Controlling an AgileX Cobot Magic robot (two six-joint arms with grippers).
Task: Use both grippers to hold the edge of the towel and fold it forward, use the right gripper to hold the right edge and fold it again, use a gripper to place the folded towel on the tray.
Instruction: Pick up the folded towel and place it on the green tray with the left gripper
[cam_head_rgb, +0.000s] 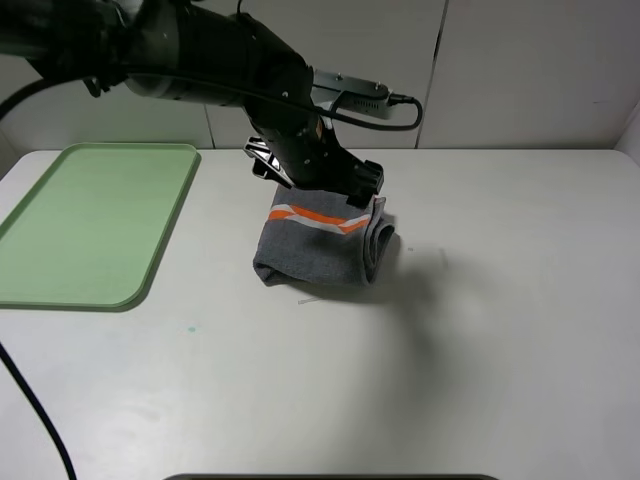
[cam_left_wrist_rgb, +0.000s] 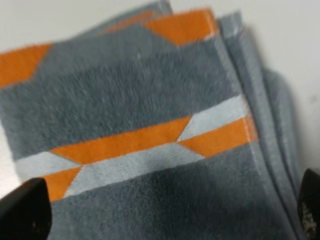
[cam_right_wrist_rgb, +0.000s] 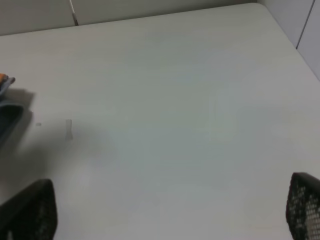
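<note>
Left claw (cam_left_wrist_rgb: 167, 209): I hold it spread just above the towel (cam_head_rgb: 315, 250), gripping nothing. Both folds look complete. Towel lies on the worktop (cam_head_rgb: 500, 330), nearer the far edge; transfer to the tray (cam_head_rgb: 90, 225) at the left edge is outstanding.

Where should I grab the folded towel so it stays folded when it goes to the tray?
Probably the right side of the towel, where the folded layers stack up. Come from above with jaws straddling that whole stack, so every layer is pinched together. The left gripper hangs open just above it.
</note>
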